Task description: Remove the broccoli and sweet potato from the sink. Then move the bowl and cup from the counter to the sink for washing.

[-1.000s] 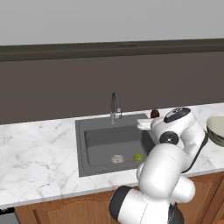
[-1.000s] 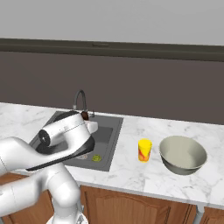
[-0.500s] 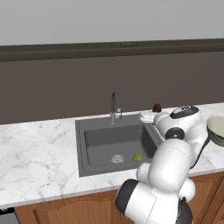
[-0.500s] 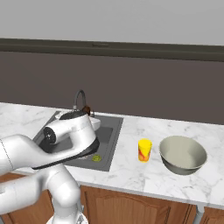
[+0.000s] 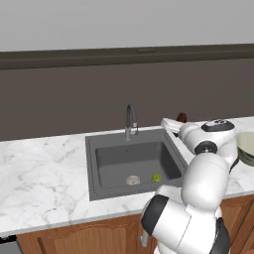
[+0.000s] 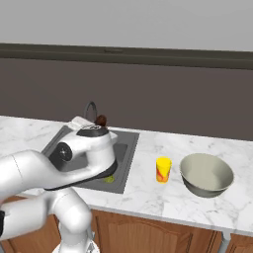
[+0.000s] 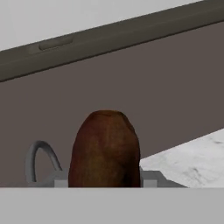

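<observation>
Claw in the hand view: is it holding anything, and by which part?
It holds the sweet potato, gripped low down with its rounded top standing clear above the claw. The exact contact spots are hidden.

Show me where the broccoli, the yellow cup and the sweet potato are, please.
broccoli (image 5: 156, 177), left base view, middle of the green floret on the sink floor.
cup (image 6: 163, 170), right base view, middle of its yellow side.
sweet potato (image 7: 105, 148), hand view, middle of the brown lump.
</observation>
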You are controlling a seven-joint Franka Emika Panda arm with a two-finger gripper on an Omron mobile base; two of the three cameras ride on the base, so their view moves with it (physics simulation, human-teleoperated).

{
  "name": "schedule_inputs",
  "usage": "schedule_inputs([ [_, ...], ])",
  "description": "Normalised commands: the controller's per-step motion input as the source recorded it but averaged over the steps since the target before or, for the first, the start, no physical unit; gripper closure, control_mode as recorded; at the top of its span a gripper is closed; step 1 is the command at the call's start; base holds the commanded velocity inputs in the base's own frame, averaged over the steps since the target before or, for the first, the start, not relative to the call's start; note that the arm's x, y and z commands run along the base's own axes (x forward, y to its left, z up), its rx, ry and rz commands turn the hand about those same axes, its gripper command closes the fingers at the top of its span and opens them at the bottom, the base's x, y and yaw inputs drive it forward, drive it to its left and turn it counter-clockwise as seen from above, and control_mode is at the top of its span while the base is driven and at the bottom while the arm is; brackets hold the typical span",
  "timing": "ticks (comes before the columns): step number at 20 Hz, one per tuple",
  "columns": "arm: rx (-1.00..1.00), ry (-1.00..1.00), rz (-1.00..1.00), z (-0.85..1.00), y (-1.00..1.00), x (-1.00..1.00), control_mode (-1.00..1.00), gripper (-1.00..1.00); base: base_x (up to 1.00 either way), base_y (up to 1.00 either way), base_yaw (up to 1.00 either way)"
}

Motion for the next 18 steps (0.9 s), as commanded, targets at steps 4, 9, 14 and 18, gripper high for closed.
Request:
schedule_inputs([
  [4,0.29,0.00,-0.15,0.54,0.19,-0.03,-1.00,1.00,0.00,0.00,0.00],
  [9,0.31,0.00,-0.18,0.53,0.21,-0.06,-1.00,1.00,0.00,0.00,0.00],
  [14,0.35,0.00,-0.15,0.51,0.21,-0.05,-1.00,1.00,0.00,0.00,0.00],
  [18,0.35,0.03,-0.11,0.53,0.18,-0.04,-1.00,1.00,0.00,0.00,0.00],
])
